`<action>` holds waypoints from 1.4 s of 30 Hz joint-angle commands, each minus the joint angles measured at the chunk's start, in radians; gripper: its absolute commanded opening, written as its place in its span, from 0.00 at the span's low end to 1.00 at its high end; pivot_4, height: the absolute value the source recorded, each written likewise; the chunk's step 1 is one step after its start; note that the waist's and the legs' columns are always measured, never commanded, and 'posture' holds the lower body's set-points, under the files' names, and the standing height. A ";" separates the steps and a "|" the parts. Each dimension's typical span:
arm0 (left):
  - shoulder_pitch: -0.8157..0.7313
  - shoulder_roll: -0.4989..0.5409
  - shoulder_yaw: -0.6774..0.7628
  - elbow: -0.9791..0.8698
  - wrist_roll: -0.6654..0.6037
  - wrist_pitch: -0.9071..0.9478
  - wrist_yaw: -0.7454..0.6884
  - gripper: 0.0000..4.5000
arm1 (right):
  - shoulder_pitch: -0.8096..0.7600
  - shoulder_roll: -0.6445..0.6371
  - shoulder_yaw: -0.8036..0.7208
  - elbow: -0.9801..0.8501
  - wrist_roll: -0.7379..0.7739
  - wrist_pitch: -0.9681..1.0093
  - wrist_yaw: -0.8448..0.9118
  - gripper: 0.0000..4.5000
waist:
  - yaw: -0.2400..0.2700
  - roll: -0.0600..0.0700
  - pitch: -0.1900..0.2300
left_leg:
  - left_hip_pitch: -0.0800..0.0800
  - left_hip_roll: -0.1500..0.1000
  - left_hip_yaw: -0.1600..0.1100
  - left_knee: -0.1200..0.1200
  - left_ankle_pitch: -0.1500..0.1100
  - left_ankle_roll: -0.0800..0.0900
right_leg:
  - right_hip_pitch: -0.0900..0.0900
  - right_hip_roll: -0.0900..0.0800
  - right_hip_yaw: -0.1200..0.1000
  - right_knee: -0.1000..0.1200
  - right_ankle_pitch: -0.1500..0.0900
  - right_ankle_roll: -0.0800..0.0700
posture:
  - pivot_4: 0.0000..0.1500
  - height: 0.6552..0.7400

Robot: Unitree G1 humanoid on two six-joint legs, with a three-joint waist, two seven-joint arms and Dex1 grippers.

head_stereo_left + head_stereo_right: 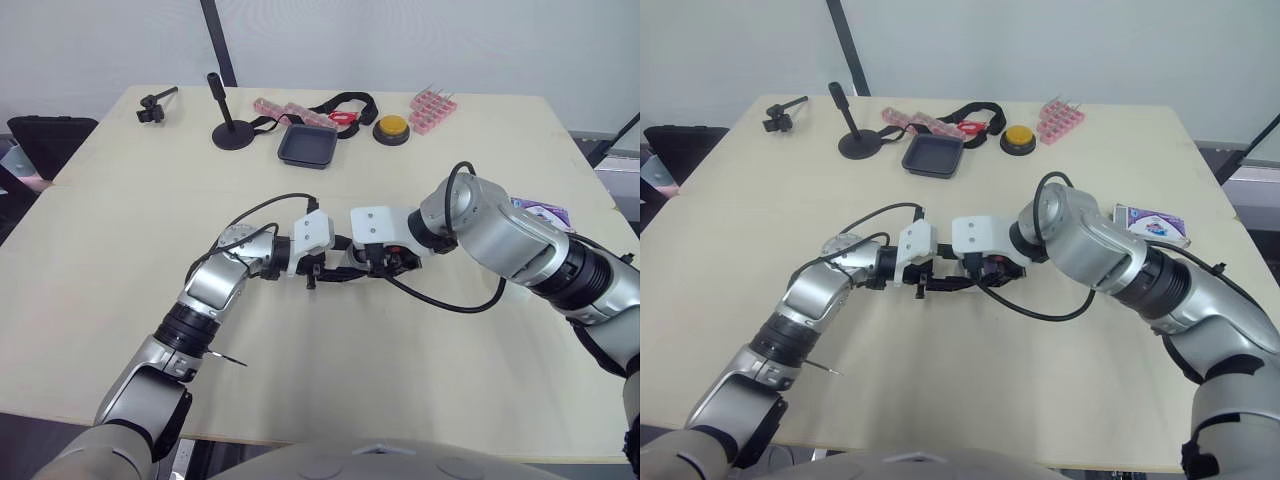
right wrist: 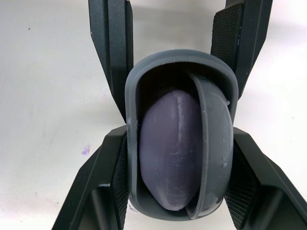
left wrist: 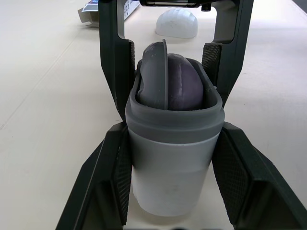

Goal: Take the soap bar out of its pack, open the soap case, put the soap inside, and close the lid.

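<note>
The grey and white soap case [image 3: 173, 158] is held at the middle of the table [image 1: 120, 230], where my two grippers meet tip to tip. My left gripper [image 3: 173, 130] is shut on its white body. My right gripper [image 2: 180, 136] faces the case's open end, its fingers [image 3: 117, 67] pressed against the grey rim on both sides. The purple soap bar [image 2: 168, 148] sits inside the case, with a grey curved piece [image 2: 213, 143] tucked beside it. The purple and white soap pack [image 1: 541, 213] lies to the right, behind my right arm.
A white domed object [image 3: 176, 23] lies near the pack. Along the far edge stand a black tray [image 1: 307, 146], an orange button [image 1: 391, 129], a black stand [image 1: 231, 131], pink racks [image 1: 432, 108], a black strap [image 1: 348, 102] and a small clamp [image 1: 155, 108].
</note>
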 commanded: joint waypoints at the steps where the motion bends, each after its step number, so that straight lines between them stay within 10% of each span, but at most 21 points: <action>1: -0.011 -0.009 0.004 -0.007 0.001 -0.011 0.013 0.42 | -0.029 0.013 -0.029 -0.039 0.003 -0.018 0.010 0.49 | 0.000 0.000 0.000 | 0.000 0.000 0.000 0.000 0.000 0.000 | 0.000 0.000 0.000 0.000 0.000 0.000 | 1.00 1.00; 11: -0.005 -0.003 0.006 0.012 0.024 -0.046 0.020 0.42 | 0.000 0.025 -0.049 -0.014 -0.005 -0.056 -0.007 0.49 | 0.000 0.000 0.000 | 0.000 0.000 0.000 0.000 0.000 0.000 | 0.000 0.000 0.000 0.000 0.000 0.000 | 1.00 1.00; 12: -0.004 -0.003 0.006 0.014 0.025 -0.050 0.020 0.42 | 0.002 0.028 -0.052 -0.010 -0.005 -0.055 -0.009 0.68 | 0.000 0.000 0.000 | 0.000 0.000 0.000 0.001 0.000 0.000 | 0.000 0.000 0.000 0.000 0.000 0.000 | 1.00 1.00; 17: -0.002 -0.003 0.008 0.017 0.027 -0.062 0.027 0.42 | 0.018 0.036 -0.072 0.001 -0.004 -0.062 -0.013 0.99 | 0.001 0.000 0.000 | 0.000 0.000 0.000 0.001 0.000 0.000 | 0.000 0.000 0.000 0.000 0.000 0.000 | 1.00 1.00; 42: 0.178 -0.064 0.169 -0.066 -0.260 -0.143 -0.041 0.42 | 0.305 -0.313 -0.541 -0.129 0.192 0.148 -0.064 0.99 | -0.003 0.000 -0.001 | 0.000 0.001 0.000 0.003 0.000 0.002 | 0.000 0.000 0.000 -0.001 0.000 0.000 | 1.00 1.00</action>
